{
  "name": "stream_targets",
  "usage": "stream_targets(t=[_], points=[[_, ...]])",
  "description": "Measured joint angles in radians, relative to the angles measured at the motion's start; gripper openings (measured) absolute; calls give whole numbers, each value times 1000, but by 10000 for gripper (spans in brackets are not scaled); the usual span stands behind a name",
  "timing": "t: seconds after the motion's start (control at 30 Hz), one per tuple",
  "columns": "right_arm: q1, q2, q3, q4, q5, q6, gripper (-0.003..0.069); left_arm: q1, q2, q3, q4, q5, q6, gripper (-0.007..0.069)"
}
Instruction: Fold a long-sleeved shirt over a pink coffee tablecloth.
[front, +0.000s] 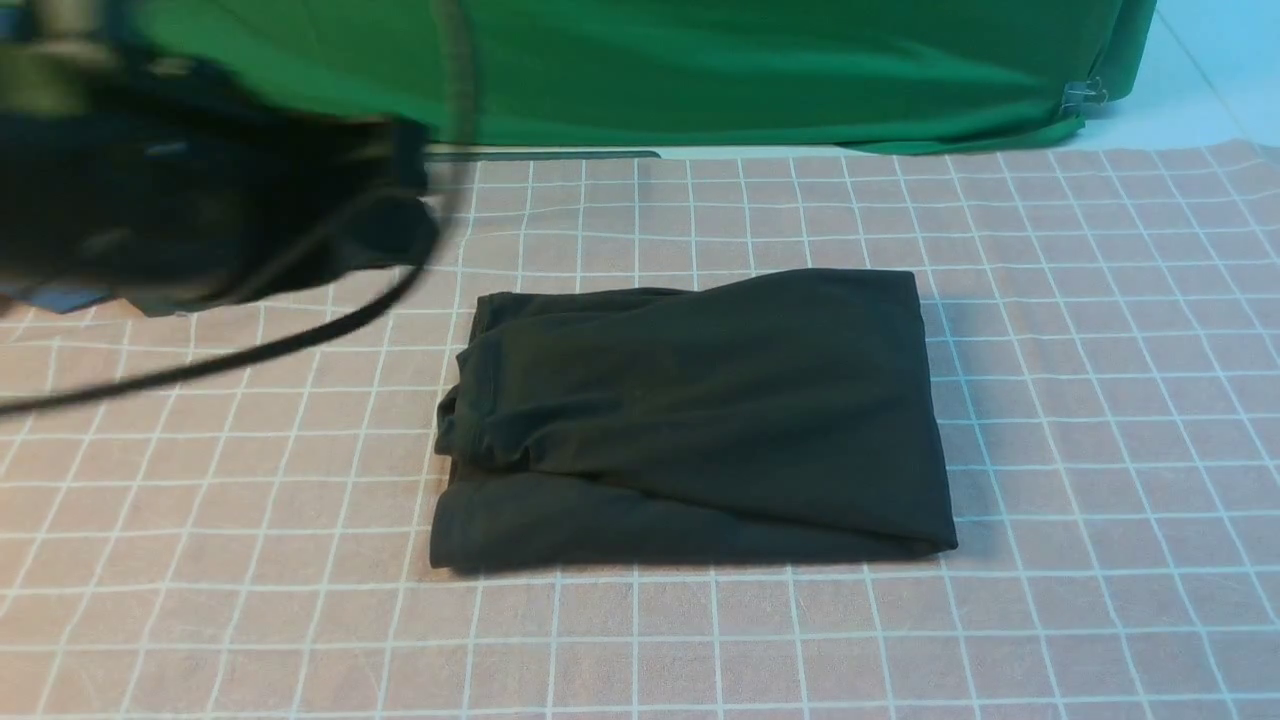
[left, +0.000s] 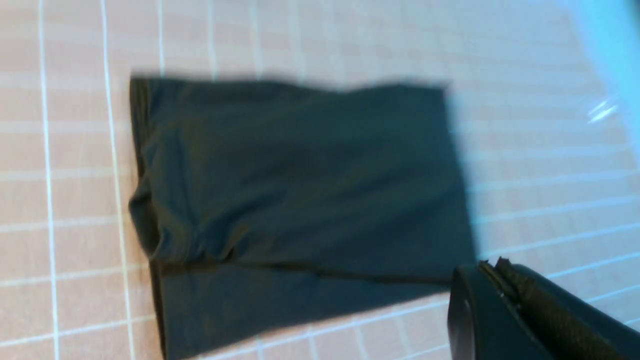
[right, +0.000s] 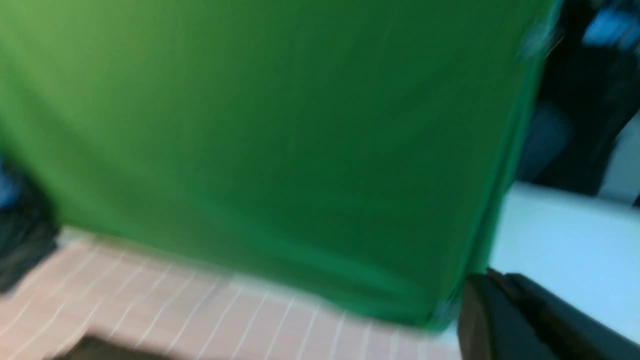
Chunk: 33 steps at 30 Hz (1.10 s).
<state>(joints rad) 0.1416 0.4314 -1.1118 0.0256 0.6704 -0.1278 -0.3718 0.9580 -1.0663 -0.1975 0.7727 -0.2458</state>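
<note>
Now the left arm (front: 200, 200), a dark blur, is hanging over the pink coffee tablecloth (front: 1050, 400) with its left gripper (left: 500, 272) pressed together on nothing, the folded long-sleeved shirt (front: 700, 420) is lying mid-cloth, and the right gripper (right: 492, 280), seemingly empty, is sitting closed too.

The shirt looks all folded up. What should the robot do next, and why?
Probably just lift both arms clear and stop. The long-sleeved shirt already lies as a compact folded rectangle on the pink coffee tablecloth, and the left gripper is shut, holding nothing.
</note>
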Motion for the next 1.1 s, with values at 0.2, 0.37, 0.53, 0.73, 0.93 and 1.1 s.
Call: stream_targets(t=[0.2,0.37,0.53,0.73,0.93,1.1], points=[[0,-290,228,-51,-195,3,36,0,-299,235,0,-85,-37,46],[0,-433,378,-55,-356,4,36,0,-453,440,1,-150,-47,46],[-2,-426,404,-51,-367,4,36,0,-521,545,3,-202,-51,46],[-2,-426,409,-51,-305,4,48,0,-524,548,12,-236,-54,46],[-2,-426,409,-51,-290,4,59,0,-524,548,15,-235,-55,46],[-2,-426,409,-51,-290,4,74,0,-524,548,15,-235,-55,46]])
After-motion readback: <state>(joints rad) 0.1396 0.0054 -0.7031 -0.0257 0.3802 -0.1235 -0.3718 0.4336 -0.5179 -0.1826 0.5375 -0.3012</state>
